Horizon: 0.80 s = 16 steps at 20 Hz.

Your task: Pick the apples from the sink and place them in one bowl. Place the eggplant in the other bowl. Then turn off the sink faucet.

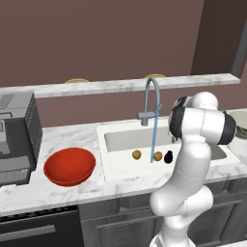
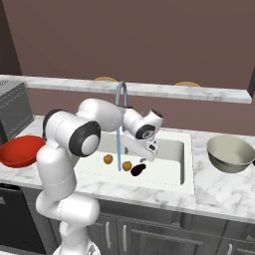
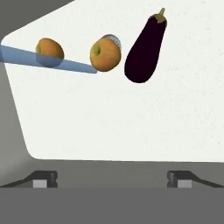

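Two yellow-orange apples [image 1: 136, 154] [image 1: 157, 156] and a dark purple eggplant [image 1: 168, 157] lie on the floor of the white sink [image 1: 113, 166]. In the hand view the apples [image 3: 49, 50] [image 3: 105, 53] and the eggplant [image 3: 145, 48] sit side by side near the top. My gripper [image 2: 149, 157] hangs open over the basin, just above and behind the eggplant [image 2: 138, 170], with nothing between its fingers. The fingertips [image 3: 43, 179] stand wide apart. The grey faucet [image 1: 152, 96] pours a blue stream [image 1: 154, 140] down between the apples. The red bowl [image 1: 70, 166] sits left of the sink, the greenish-grey bowl [image 2: 230, 153] to its right.
A dark grey appliance [image 1: 17, 137] stands on the counter at the far left, beside the red bowl. A raised marble ledge [image 1: 120, 86] runs behind the sink. My own arm [image 2: 74, 134] leans over the sink.
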Tool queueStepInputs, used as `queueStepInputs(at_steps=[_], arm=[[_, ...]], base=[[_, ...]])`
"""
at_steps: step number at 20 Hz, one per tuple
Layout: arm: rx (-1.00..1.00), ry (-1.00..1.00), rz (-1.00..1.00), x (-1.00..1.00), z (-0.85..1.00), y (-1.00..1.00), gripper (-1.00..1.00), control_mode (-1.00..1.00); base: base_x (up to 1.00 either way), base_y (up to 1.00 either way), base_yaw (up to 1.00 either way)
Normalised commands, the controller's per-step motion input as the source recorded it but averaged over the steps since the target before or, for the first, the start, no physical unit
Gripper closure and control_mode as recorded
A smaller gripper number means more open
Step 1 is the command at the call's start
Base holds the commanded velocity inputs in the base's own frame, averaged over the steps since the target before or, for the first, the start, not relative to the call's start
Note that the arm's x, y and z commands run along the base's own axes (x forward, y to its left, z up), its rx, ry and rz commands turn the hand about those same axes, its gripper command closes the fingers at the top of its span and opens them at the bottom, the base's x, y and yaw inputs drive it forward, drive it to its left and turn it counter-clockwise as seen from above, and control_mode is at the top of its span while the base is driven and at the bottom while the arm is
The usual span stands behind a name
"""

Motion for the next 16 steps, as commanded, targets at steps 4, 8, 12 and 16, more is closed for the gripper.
queueStepInputs(at_steps=[4, 8, 12, 16], arm=[[0.0, 0.0, 0.0, 0.0, -0.25, 0.0, -1.0, -1.0], [0.0, 0.04, 0.0, 0.0, -0.23, 0.0, -1.0, -1.0], [0.0, 0.07, 0.0, 0.03, -0.25, 0.01, -1.0, -1.0], [0.0, 0.08, 0.0, 0.1, -0.25, 0.02, -1.0, -1.0]], base=[[0.0, 0.0, 0.0], [0.0, 0.0, 0.0], [0.0, 0.0, 0.0], [0.0, 0.0, 0.0]])
